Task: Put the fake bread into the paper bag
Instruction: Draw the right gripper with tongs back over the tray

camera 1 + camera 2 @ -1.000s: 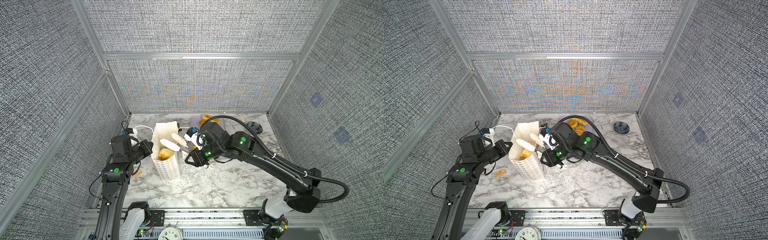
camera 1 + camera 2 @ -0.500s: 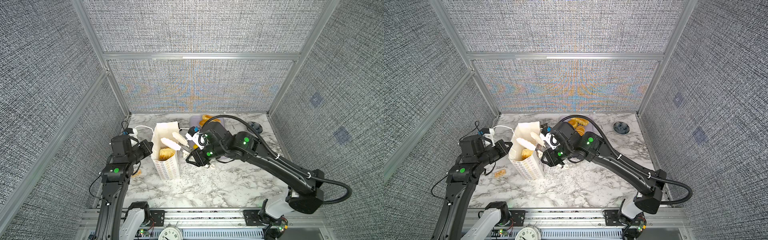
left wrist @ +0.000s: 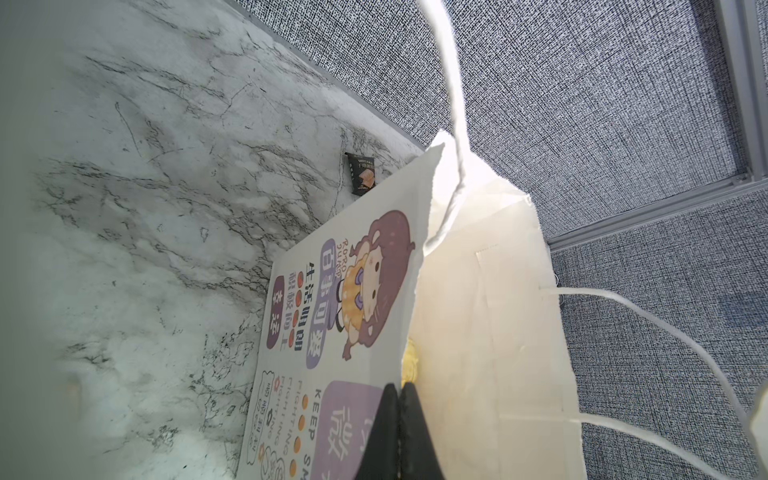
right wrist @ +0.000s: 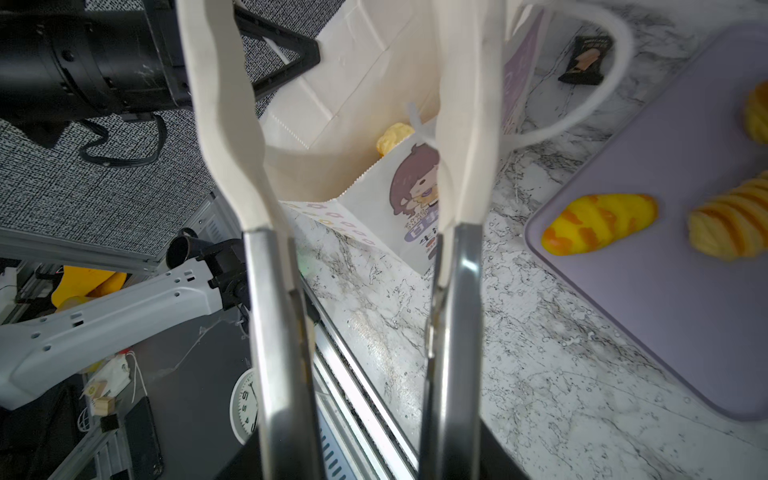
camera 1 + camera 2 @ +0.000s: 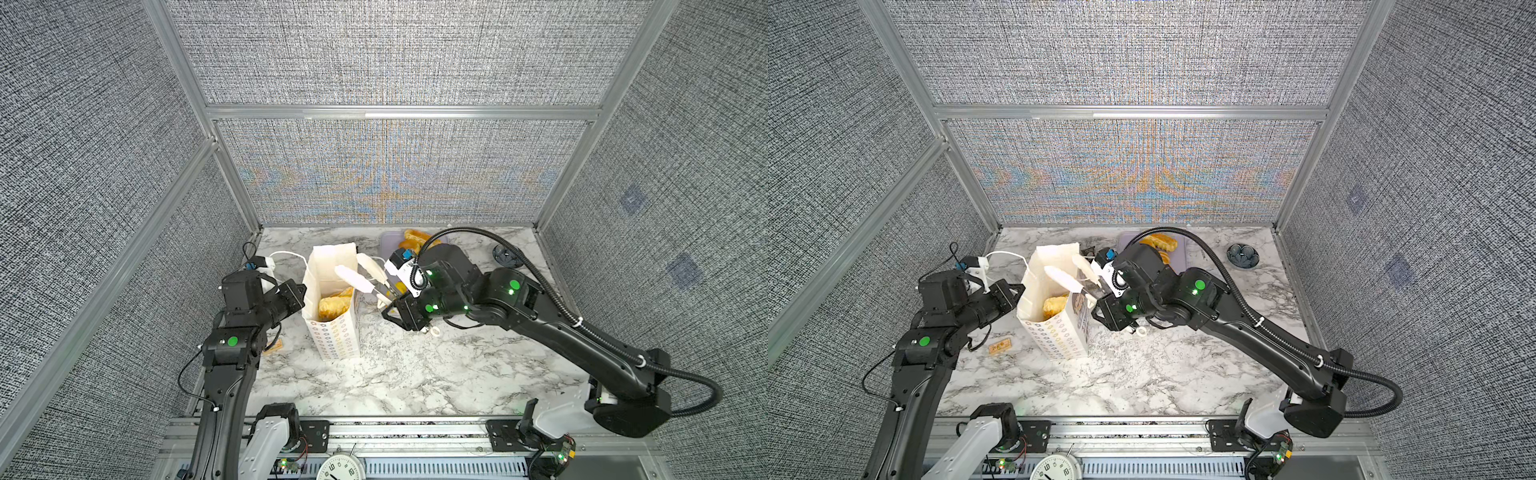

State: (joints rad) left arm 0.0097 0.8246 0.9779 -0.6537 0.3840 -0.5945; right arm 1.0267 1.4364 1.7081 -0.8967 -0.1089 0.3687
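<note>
Top views: upright paper bag (image 5: 332, 332), mouth up

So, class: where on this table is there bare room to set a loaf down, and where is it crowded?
Free: the marble in front of the bag, under the right arm. Crowded: the back, around the bag, tray and right end effector.

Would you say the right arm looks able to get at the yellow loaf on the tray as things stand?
Probably yes. The right gripper holds open, empty tongs beside the bag; the yellow loaf lies uncovered at the tray's near edge, with bare table between.
</note>
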